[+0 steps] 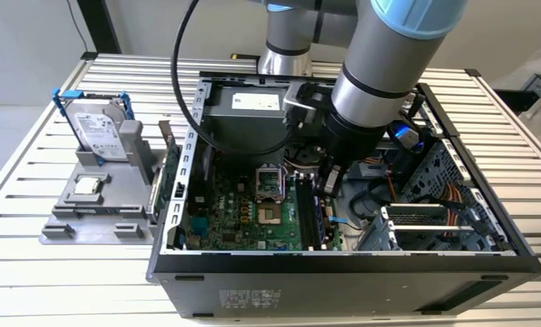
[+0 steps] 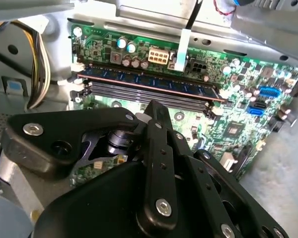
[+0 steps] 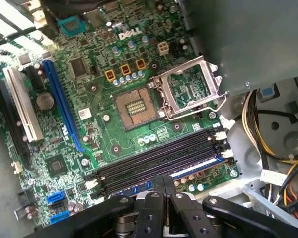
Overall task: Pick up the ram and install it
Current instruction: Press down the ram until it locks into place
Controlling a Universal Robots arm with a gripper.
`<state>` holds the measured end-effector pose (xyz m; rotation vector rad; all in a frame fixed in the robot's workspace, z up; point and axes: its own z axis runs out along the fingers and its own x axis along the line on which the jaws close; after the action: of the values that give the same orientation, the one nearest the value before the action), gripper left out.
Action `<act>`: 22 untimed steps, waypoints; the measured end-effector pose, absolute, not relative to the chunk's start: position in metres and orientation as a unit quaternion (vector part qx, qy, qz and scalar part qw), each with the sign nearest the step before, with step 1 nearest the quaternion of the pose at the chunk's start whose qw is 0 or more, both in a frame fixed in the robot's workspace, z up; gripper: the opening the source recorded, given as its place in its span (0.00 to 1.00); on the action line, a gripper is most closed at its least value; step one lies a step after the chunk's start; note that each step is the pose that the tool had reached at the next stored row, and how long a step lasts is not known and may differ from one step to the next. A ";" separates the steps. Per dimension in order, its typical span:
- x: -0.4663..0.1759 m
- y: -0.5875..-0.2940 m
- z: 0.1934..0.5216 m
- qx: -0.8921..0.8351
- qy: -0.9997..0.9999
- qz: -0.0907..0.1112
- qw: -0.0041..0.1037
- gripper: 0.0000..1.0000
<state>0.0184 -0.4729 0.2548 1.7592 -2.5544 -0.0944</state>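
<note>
Item: the ram (image 2: pixel 149 83), a long dark stick with a row of blue-tinted chips. It stands on edge in the slot of the motherboard (image 3: pixel 89 94) that lies farthest from the open processor socket (image 3: pixel 134 106), inside the computer case (image 1: pixel 343 272) on the tabletop (image 1: pixel 34 272). Risk, in our judgement: we cannot tell whether the stick is pressed fully home or whether the white end latches (image 2: pixel 79 74) have closed. A push landing off the stick's top edge, or on one end alone, could leave it tilted in the slot or strain the board. A sideways slip could put the fingertips onto the neighbouring empty slots (image 3: pixel 154 161). Gripper (image 2: pixel 151 105): the jaws are drawn together to a single point with nothing between them. Relation: the ram lies outside the jaws, lengthwise across their tip and just beyond it. We cannot tell if they touch.
</note>
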 end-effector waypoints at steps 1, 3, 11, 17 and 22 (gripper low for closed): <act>0.018 -0.473 0.255 0.572 -0.820 -0.030 0.019 0.00; 0.019 -0.473 0.255 0.582 -0.812 -0.030 0.020 0.00; 0.019 -0.473 0.255 0.622 -0.782 -0.029 0.021 0.00; 0.020 -0.473 0.255 0.651 -0.758 -0.028 0.022 0.00; 0.020 -0.473 0.254 0.676 -0.736 -0.026 0.022 0.00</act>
<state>0.0198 -0.4729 0.2545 2.0944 -2.2799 -0.0818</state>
